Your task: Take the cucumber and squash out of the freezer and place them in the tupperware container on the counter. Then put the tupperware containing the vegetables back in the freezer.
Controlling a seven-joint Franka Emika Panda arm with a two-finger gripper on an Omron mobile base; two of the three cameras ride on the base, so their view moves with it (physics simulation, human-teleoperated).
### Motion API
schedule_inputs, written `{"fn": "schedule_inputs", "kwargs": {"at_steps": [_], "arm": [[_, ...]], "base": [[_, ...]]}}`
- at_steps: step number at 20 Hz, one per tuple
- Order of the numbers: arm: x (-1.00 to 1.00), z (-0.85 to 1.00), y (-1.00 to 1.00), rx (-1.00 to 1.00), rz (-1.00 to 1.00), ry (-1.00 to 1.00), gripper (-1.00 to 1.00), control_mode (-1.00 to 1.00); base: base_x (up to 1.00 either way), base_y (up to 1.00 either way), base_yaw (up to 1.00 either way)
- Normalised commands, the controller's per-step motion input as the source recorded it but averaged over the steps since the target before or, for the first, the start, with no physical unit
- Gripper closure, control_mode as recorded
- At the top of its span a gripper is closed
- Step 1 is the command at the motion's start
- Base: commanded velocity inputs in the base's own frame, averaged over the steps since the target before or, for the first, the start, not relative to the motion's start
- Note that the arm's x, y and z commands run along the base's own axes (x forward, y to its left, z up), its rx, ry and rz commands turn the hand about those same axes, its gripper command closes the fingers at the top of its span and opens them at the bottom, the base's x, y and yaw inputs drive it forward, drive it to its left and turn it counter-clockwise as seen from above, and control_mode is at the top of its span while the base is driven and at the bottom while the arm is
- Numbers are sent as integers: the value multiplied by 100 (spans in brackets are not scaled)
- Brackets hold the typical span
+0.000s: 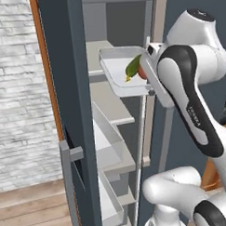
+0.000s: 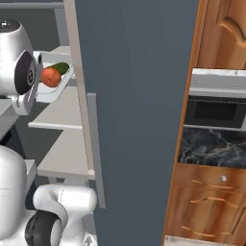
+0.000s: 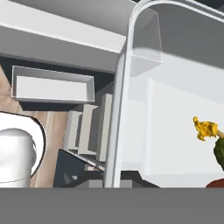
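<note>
the claw [image 1: 153, 87] is clamped shut on the near rim of the tupperware container [image 1: 116, 70], held level at the open freezer [image 1: 112, 115]. the cucumber [image 1: 133, 66] and squash [image 1: 142, 72] lie inside it. last step, i judge: next, slide the tray onto a shelf, then let go. forearm raised, wrist bent toward the shelves.

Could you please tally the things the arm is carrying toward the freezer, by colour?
Green: 1, the cucumber
Orange-red: 1, the squash
Whitish-grey: 1, the tupperware container holding both
Total: 3
</note>
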Motion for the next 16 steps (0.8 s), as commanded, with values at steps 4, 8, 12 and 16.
{"fn": "schedule_inputs", "kwargs": {"at_steps": [4, 8, 12, 16], "arm": [[56, 1, 31, 0, -1, 0, 100, -100], [63, 2, 34, 0, -3, 0, 100, -100], [60, 4, 29, 0, -2, 1, 100, -100], [62, 2, 20, 0, -1, 2, 100, -100]], "base": [[0, 0, 0], [0, 0, 0], [0, 0, 0], [0, 0, 0]]}}
